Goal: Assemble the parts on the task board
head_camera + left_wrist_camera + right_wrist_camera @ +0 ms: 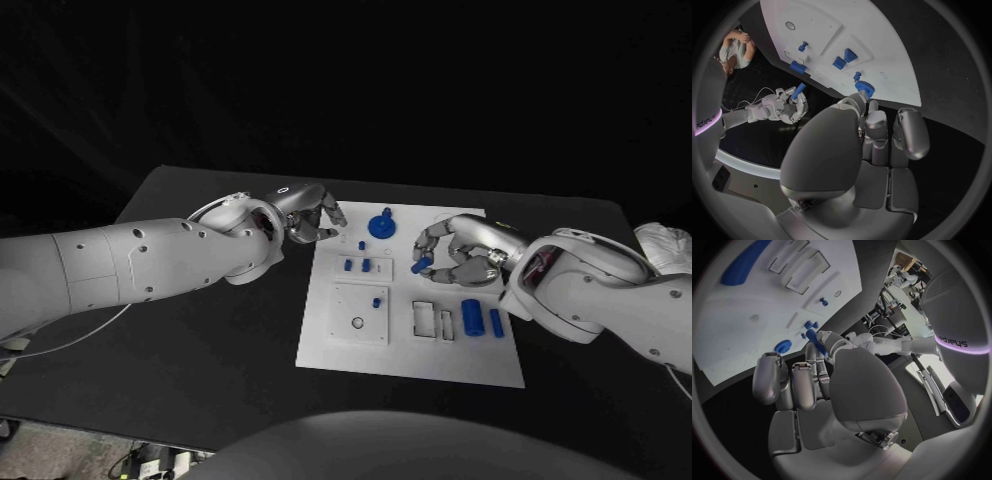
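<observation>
One white task board [433,355] mid-worktop, two blue cylinders [473,317] near its right edge, right hand [459,252] pinching one blue peg [420,266], left hand [299,213] curled, holding nothing.

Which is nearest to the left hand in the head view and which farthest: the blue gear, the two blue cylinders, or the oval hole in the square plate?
Measured from the left hand:
1. Blue gear, just beside it at the board's far edge.
2. Oval hole, nearer the robot, on the board's left.
3. Two blue cylinders, on the board's right side.

"sharpa" on the left arm [957,342]
</observation>
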`<action>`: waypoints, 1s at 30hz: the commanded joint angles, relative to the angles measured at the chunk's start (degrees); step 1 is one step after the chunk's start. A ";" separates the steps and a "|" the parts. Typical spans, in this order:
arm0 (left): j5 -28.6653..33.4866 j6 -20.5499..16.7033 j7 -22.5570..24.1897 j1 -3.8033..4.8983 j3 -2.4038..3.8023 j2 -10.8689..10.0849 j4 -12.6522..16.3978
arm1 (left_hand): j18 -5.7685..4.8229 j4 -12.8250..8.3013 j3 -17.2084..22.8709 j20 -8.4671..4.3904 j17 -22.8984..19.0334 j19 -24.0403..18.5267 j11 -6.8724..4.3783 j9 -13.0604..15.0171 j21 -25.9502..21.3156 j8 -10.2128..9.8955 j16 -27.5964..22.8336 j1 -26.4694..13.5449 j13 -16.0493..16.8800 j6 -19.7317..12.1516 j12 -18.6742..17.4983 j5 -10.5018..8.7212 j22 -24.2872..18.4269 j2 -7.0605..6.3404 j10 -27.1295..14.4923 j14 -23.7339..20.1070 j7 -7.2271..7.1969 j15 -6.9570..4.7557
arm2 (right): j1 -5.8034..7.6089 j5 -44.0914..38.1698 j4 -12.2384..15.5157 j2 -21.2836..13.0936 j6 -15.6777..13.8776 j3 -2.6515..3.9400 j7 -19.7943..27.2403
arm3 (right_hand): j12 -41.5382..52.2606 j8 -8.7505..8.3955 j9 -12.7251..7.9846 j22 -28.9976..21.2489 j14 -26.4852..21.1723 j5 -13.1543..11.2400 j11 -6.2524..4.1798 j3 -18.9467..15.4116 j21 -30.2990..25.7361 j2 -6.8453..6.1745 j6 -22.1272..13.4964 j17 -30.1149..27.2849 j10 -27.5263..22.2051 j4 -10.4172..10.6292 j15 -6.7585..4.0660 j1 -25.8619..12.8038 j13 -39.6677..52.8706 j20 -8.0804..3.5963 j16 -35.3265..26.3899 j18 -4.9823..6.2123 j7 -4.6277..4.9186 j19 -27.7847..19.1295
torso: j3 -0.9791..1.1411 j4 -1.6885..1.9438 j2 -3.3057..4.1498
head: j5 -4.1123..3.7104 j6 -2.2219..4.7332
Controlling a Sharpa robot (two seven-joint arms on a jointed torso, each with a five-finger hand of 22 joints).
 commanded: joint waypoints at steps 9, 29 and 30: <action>-0.06 0.70 -0.17 -0.07 0.03 -0.05 0.28 | 0.48 -0.10 0.44 -0.02 -0.11 -0.35 -0.17 0.10 -0.37 0.19 -0.25 0.68 -0.12 0.18 -0.09 -0.17 9.71 -0.07 0.26 -0.30 0.34 0.04 | -0.17 -8.10 0.27 8.12 8.82 0.25 -6.47 | -0.63 -0.94 -0.44 9.11 -0.42 -0.27 0.06 0.59 -0.47 -0.77 -0.31 -0.19 0.79 -0.15 0.14 -0.14 -0.29 0.15 -0.41 0.09 0.14 -0.48 | -0.01 0.19 0.11 | 0.80 -0.01; -0.12 0.52 -0.40 -0.07 0.04 -1.08 1.16 | 0.49 -0.15 0.60 -0.02 -0.21 -0.40 -0.11 0.10 -0.46 0.19 -0.32 0.82 -0.17 0.17 -0.12 -0.11 9.69 -0.14 0.26 -0.39 0.41 0.06 | -5.28 -15.08 -2.71 15.41 7.85 0.29 -6.25 | -0.97 -1.19 -0.64 9.09 -0.29 0.01 0.04 0.97 -0.55 -0.90 -0.11 -0.09 1.24 -0.47 0.11 -0.05 -0.40 0.14 -0.38 0.11 0.16 -0.45 | -0.01 -0.05 0.04 | 2.17 -0.01; -0.12 0.52 -0.43 -0.07 0.04 -1.09 1.18 | 0.49 -0.15 0.60 -0.02 -0.21 -0.40 -0.11 0.10 -0.46 0.19 -0.32 0.82 -0.17 0.17 -0.12 -0.11 9.69 -0.14 0.26 -0.39 0.41 0.06 | -5.44 -15.28 -2.74 15.47 7.80 0.29 -6.23 | -0.97 -1.19 -0.64 9.09 -0.29 0.01 0.04 0.97 -0.55 -0.90 -0.11 -0.09 1.24 -0.47 0.11 -0.05 -0.40 0.14 -0.38 0.11 0.16 -0.45 | -0.01 -0.04 0.05 | 2.21 -0.01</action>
